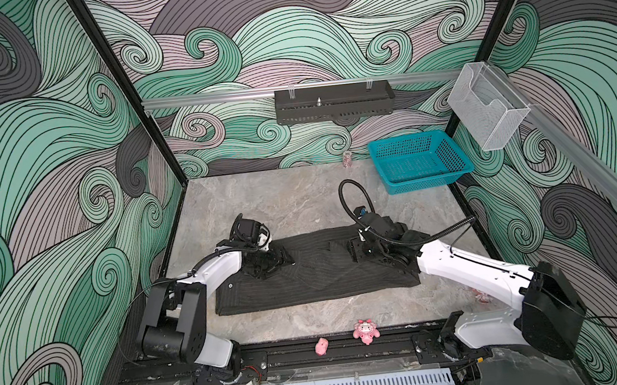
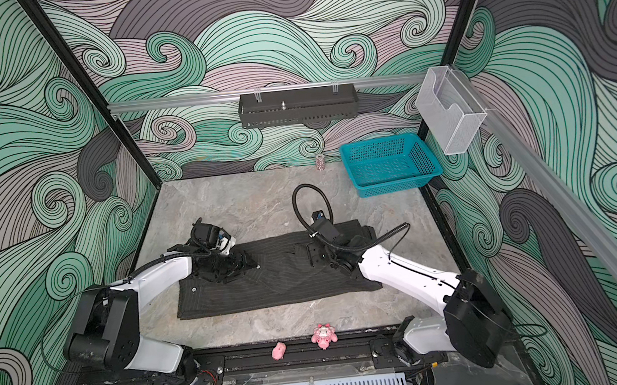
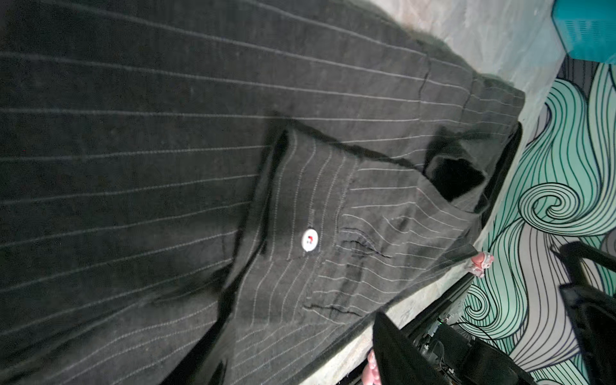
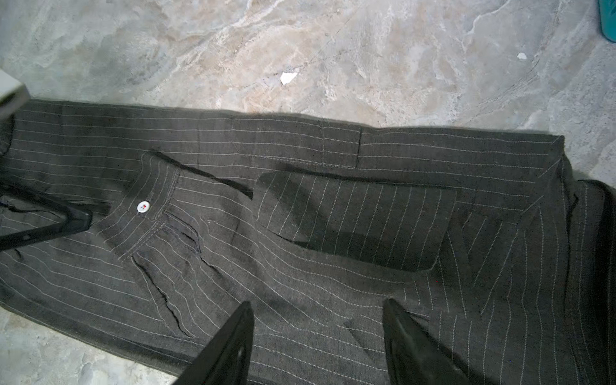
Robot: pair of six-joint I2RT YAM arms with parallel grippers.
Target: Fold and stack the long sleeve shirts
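- The right gripper (image 4: 320,333) has its fingers (image 4: 230,346) spread, with nothing between them. The tips are over the shirt's right half; I cannot tell whether they touch the cloth.
- The left gripper (image 1: 283,260) is over the shirt's left end. In the left wrist view its fingers (image 3: 396,350) also stand apart and pinch no cloth.
- The shirt (image 1: 320,278) lies flat across the middle of the bench (image 1: 300,202), nearer the front edge than the far one. It forms a long band running left to right, and neither gripper holds it.
- A cuff (image 4: 146,200) with a white button (image 4: 143,206) lies slantwise on top of the body, so at least one sleeve is folded in. The right arm hides the band's right end in both top views.
- Done, as I judge it: the sides and sleeves are turned in, and the band's long edges look fairly straight.
- Left to do: a few puckers beside the cuff want smoothing. The band's ends then have to be folded over each other into a compact packet.
- Stacking is not begun. Only this one shirt is in view, so there is no pile to set it on.
- A teal basket (image 1: 416,158) stands empty at the far right corner, well apart from the shirt. Whether it is meant for the pile I cannot tell.
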